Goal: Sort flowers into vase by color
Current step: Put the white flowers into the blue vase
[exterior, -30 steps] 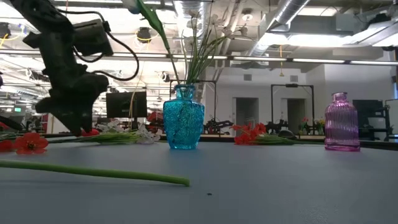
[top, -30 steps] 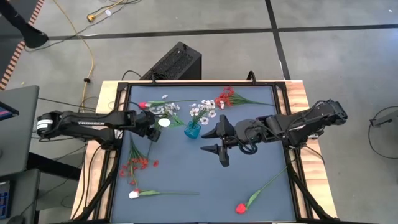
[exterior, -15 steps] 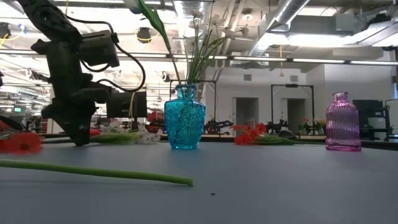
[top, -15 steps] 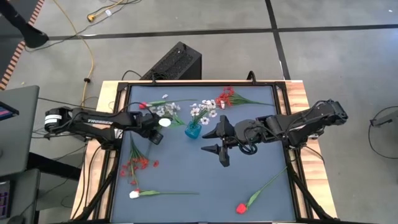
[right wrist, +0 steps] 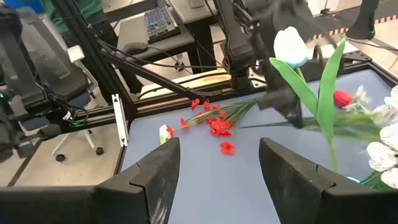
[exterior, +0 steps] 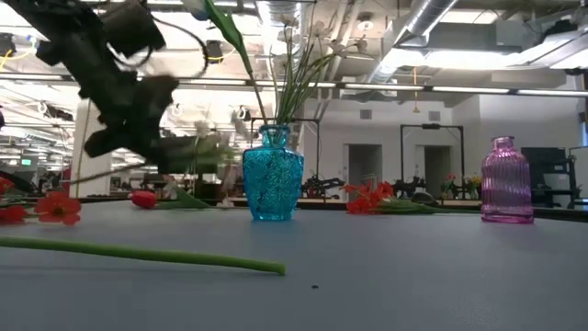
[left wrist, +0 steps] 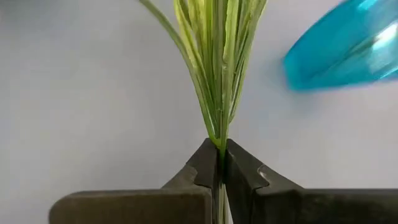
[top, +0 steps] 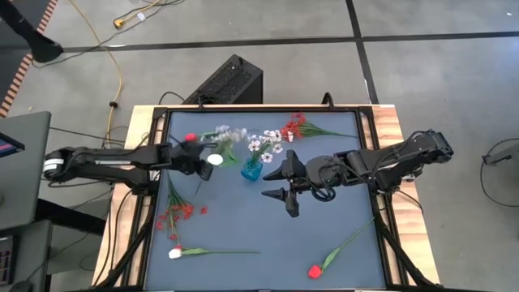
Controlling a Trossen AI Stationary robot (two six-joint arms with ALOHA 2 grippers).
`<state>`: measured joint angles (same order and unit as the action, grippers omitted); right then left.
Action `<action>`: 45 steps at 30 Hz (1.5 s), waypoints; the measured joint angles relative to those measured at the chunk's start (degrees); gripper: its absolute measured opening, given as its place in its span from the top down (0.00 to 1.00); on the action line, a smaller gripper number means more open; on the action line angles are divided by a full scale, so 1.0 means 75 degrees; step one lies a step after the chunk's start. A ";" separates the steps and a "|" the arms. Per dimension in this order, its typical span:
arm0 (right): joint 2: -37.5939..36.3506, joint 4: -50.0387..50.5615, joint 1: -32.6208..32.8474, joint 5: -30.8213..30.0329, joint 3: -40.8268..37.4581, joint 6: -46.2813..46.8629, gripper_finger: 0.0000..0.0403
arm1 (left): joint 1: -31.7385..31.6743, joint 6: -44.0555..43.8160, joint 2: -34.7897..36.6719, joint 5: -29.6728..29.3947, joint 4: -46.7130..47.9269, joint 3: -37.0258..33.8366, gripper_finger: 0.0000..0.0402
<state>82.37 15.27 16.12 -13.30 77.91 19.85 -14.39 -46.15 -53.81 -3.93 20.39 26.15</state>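
Observation:
My left gripper point(top: 203, 160) is shut on a white-blossom spray point(top: 226, 135) and holds it in the air just left of the blue vase point(top: 251, 169), which has white flowers point(top: 264, 144) standing in it. A red bud point(top: 190, 138) lies beside the gripper. On the mat lie a red spray point(top: 295, 126) at the far side, another red spray point(top: 180, 214) at the left, a white tulip point(top: 174, 253) and a red tulip point(top: 315, 271) near the front. My right gripper point(top: 280, 180) stands open right of the blue vase. A pink vase point(exterior: 503, 180) shows in the low view. My left gripper pinches the spray's green stem point(left wrist: 218, 148) between its two fingertips, just below where the thin stalks fan out. The fingers come from the table's left, and the stem runs on past them toward the blue vase point(left wrist: 348, 46). The spray point(exterior: 197, 147) hangs clear of the table.
A long green stem point(exterior: 138, 255) lies across the near part of the mat. A black frame point(top: 259, 108) borders the mat. In the right wrist view a white tulip point(right wrist: 291, 46) rises from the blue vase close ahead of my right gripper point(right wrist: 217, 180).
My left gripper has dipped to the table, shut on the white spray's stem and risen with it. The spray is lifted off the mat and its blossoms have swung toward the blue vase. The red bud that lay next to it stays on the mat.

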 joint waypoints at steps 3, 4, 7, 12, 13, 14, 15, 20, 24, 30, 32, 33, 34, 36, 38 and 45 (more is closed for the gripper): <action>0.0002 -0.0006 -0.0001 0.0000 0.0000 0.0140 0.39 | 0.0000 -0.0049 0.0686 -0.0226 -0.0275 0.0000 0.99; 0.0000 -0.0006 -0.0006 0.0000 0.0000 0.0152 0.39 | 0.0000 -0.0067 0.0924 -0.0383 -0.0352 0.0004 1.00; 0.0003 -0.0038 -0.0006 0.0000 0.0000 0.0155 0.39 | -0.0008 -0.0111 0.1653 -0.0860 -0.0485 0.0012 1.00; 0.0003 -0.0056 0.0058 0.0089 0.0000 0.0176 0.39 | -0.0119 0.0358 0.2923 -0.1361 -0.1264 0.0012 1.00; 0.0003 -0.0064 0.0089 0.0166 0.0000 0.0176 0.39 | -0.0122 0.0574 0.3152 -0.1377 -0.1574 0.0012 1.00; 0.0003 -0.0061 0.0124 0.0206 0.0000 0.0176 0.39 | -0.0131 0.0782 0.3356 -0.1369 -0.1965 0.0012 1.00; 0.0003 -0.0047 0.0167 0.0219 0.0000 0.0173 0.39 | -0.0131 0.0984 0.3528 -0.1319 -0.2386 0.0012 1.00; 0.0003 -0.0044 0.0259 0.0251 0.0000 0.0167 0.39 | -0.0131 0.1568 0.3996 -0.0872 -0.4210 0.0017 1.00; 0.0003 -0.0039 0.0245 0.0245 0.0000 0.0167 0.39 | -0.0127 0.2043 0.4015 -0.0477 -0.5494 0.0017 1.00; 0.0003 -0.0044 0.0268 0.0245 0.0000 0.0149 0.39 | -0.0128 0.2486 0.3760 -0.0098 -0.7117 0.0017 1.00; 0.0003 -0.0044 0.0303 0.0245 0.0000 0.0127 0.39 | -0.0124 0.2587 0.3507 0.0245 -0.7629 0.0029 1.00; 0.0003 -0.0044 0.0303 0.0243 0.0000 0.0105 0.39 | -0.0122 0.2589 0.3358 0.0302 -0.7807 0.0087 1.00; 0.0003 -0.0044 0.0294 0.0243 0.0000 0.0087 0.39 | -0.0125 0.2598 0.3179 0.0318 -0.7909 0.0193 1.00; 0.0003 -0.0044 0.0289 0.0242 0.0000 0.0088 0.39 | -0.0126 0.2696 0.2737 0.0450 -0.8004 0.0550 1.00; 0.0003 -0.0044 0.0289 0.0242 0.0000 0.0088 0.39 | -0.0131 0.2880 0.2247 0.0869 -0.7995 0.1042 1.00; 0.0053 -0.0011 0.0480 0.0215 0.0000 0.0085 0.39 | 0.0224 0.3671 0.0386 0.2974 -0.7487 0.2775 1.00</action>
<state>82.77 15.18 19.72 -11.69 77.91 20.49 -12.71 -18.61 -50.92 18.37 -35.77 46.97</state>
